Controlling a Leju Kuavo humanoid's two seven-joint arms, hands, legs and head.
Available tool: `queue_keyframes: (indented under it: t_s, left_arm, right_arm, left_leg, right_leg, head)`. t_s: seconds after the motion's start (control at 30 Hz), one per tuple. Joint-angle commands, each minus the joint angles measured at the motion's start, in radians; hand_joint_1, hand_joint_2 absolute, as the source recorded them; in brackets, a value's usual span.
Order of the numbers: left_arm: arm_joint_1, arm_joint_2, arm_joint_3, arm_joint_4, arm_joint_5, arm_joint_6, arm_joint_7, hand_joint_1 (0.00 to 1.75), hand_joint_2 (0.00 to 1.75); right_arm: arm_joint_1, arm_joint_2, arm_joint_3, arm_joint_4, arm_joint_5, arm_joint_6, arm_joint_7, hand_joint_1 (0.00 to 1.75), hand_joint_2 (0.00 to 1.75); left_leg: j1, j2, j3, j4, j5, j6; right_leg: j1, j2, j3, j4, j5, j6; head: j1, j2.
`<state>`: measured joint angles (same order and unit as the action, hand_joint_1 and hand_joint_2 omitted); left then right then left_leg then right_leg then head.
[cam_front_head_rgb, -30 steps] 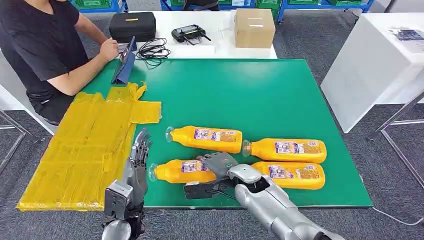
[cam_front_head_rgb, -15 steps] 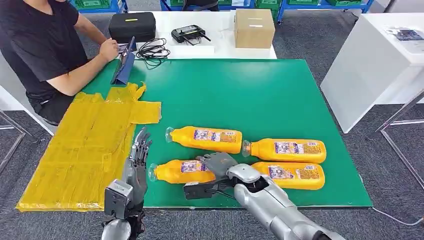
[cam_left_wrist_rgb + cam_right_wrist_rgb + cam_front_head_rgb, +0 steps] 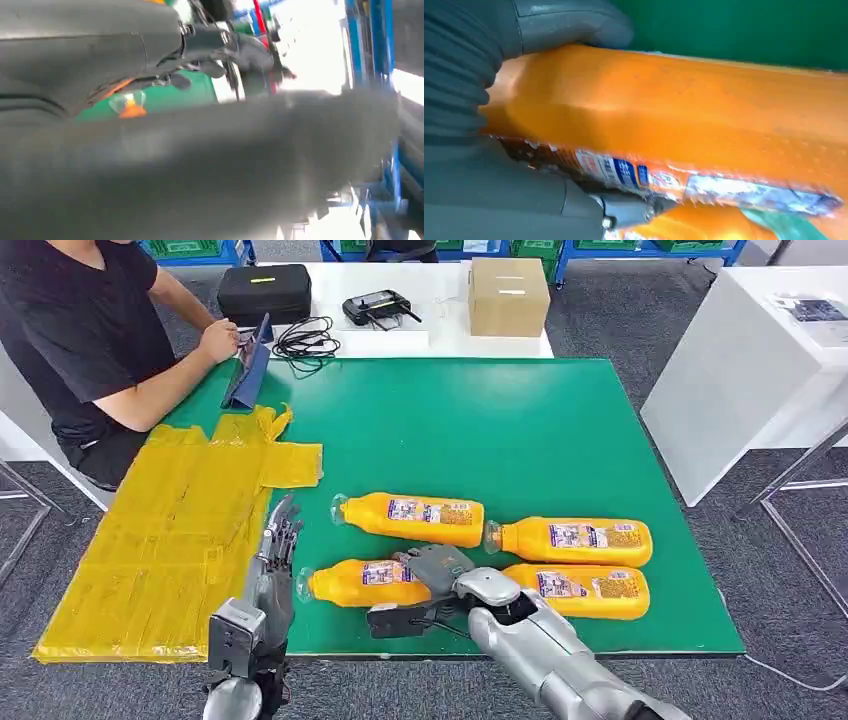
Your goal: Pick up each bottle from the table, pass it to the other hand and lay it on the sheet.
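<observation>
Several orange bottles lie on the green table (image 3: 520, 430). My right hand (image 3: 432, 568) wraps around the near-left bottle (image 3: 362, 583), which still rests on the table; in the right wrist view that bottle (image 3: 704, 125) lies against my palm with the thumb (image 3: 574, 27) over it. Others lie behind it (image 3: 412, 517), to the right (image 3: 575, 540) and at the near right (image 3: 580, 590). My left hand (image 3: 278, 540) stands open, fingers straight, at the edge of the yellow sheet (image 3: 170, 530), just left of the held bottle's cap (image 3: 129, 104).
A person (image 3: 90, 340) sits at the far left corner by a tablet (image 3: 252, 365). Behind the green table are a black case (image 3: 265, 290), cables (image 3: 305, 340), a controller (image 3: 378, 308) and a cardboard box (image 3: 508, 295). A white table (image 3: 760, 350) stands at the right.
</observation>
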<state>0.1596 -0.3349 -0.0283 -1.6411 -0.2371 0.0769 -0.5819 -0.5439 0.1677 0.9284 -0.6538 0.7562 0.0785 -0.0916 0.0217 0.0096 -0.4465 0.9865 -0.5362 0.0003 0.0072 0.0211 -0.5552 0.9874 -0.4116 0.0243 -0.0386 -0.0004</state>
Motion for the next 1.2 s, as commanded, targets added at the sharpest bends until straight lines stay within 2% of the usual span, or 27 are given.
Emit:
queue_keyframes:
  t_s: [0.03, 0.07, 0.1, 0.13, 0.17, 0.2, 0.33, 0.77, 0.87, 1.1, 1.2]
  left_arm:
    - [0.058, -0.014, 0.050, -0.118, 0.245, 0.183, 0.092, 0.00, 1.75]
    - [0.055, -0.014, 0.049, -0.112, 0.244, 0.187, 0.092, 0.00, 1.75]
    - [0.053, -0.014, 0.049, -0.105, 0.243, 0.189, 0.090, 0.00, 1.75]
    - [0.052, -0.014, 0.050, -0.102, 0.242, 0.188, 0.088, 0.00, 1.75]
    - [0.052, -0.014, 0.050, -0.102, 0.242, 0.188, 0.088, 0.00, 1.75]
    - [0.051, -0.014, 0.051, -0.099, 0.241, 0.188, 0.086, 0.00, 1.75]
    - [0.051, -0.014, 0.051, -0.099, 0.241, 0.188, 0.086, 0.00, 1.75]
    - [0.045, -0.014, 0.045, -0.077, 0.215, 0.182, 0.080, 0.00, 1.75]
    - [0.046, -0.014, 0.048, -0.065, 0.249, 0.087, 0.091, 0.00, 1.75]
    - [0.086, -0.008, 0.019, -0.082, 0.410, -0.357, 0.115, 0.00, 1.75]
    - [0.099, -0.003, -0.007, -0.084, 0.450, -0.458, 0.124, 0.00, 1.75]
  right_arm:
    - [0.626, 0.066, -0.488, -0.976, -0.361, -0.219, -0.186, 1.75, 1.75]
    - [0.620, 0.070, -0.501, -0.950, -0.375, -0.221, -0.211, 1.75, 1.75]
    - [0.612, 0.071, -0.512, -0.926, -0.383, -0.222, -0.229, 1.75, 1.75]
    - [0.607, 0.072, -0.517, -0.910, -0.387, -0.223, -0.241, 1.75, 1.75]
    - [0.607, 0.072, -0.517, -0.910, -0.387, -0.223, -0.241, 1.75, 1.75]
    - [0.604, 0.074, -0.524, -0.895, -0.389, -0.223, -0.254, 1.75, 1.75]
    - [0.604, 0.074, -0.524, -0.895, -0.389, -0.223, -0.254, 1.75, 1.75]
    - [0.615, 0.090, -0.541, -0.892, -0.371, -0.201, -0.275, 1.75, 1.75]
    - [0.607, 0.087, -0.547, -0.867, -0.374, -0.189, -0.270, 1.75, 1.75]
    - [0.572, 0.071, -0.511, -0.753, -0.352, -0.096, -0.237, 1.75, 1.75]
    - [0.560, 0.073, -0.475, -0.724, -0.333, -0.086, -0.227, 1.75, 1.75]
  left_leg:
    - [0.006, 0.004, -0.008, 0.004, -0.004, -0.004]
    - [0.005, -0.004, -0.009, 0.000, -0.004, -0.005]
    - [0.003, -0.013, -0.019, 0.004, -0.002, -0.004]
    - [0.000, -0.023, -0.020, -0.001, 0.003, 0.000]
    - [0.003, -0.024, -0.026, -0.002, 0.007, -0.002]
    - [0.002, -0.022, -0.030, -0.002, 0.006, -0.002]
    - [0.001, -0.013, -0.028, -0.002, 0.004, -0.002]
    - [0.001, -0.014, -0.028, -0.003, 0.005, -0.002]
    - [0.001, -0.014, -0.028, -0.003, 0.005, -0.002]
    - [0.002, -0.013, -0.028, -0.002, 0.005, -0.003]
    - [0.002, -0.012, -0.028, -0.002, 0.004, -0.003]
  right_leg:
    - [0.004, 0.003, -0.008, 0.003, -0.001, -0.003]
    - [0.001, -0.004, -0.006, 0.002, -0.004, -0.004]
    - [-0.001, -0.012, -0.013, 0.005, -0.004, -0.003]
    - [-0.004, -0.023, -0.013, 0.002, -0.005, -0.003]
    - [-0.001, -0.024, -0.019, -0.001, -0.002, -0.003]
    - [-0.002, -0.022, -0.022, -0.001, -0.002, -0.003]
    - [-0.003, -0.015, -0.022, 0.000, -0.002, -0.003]
    - [-0.003, -0.016, -0.022, -0.001, -0.001, -0.003]
    - [-0.003, -0.016, -0.022, -0.002, -0.001, -0.003]
    - [-0.002, -0.014, -0.022, -0.001, -0.001, -0.003]
    - [-0.002, -0.014, -0.023, -0.001, -0.001, -0.003]
  head:
    - [0.005, 0.000]
    - [-0.004, 0.000]
    - [-0.004, 0.000]
    - [-0.006, 0.000]
    - [-0.005, 0.000]
    - [-0.004, 0.000]
    - [-0.004, 0.000]
    - [-0.004, 0.000]
    - [-0.004, 0.000]
    - [-0.004, 0.000]
    - [-0.004, 0.000]
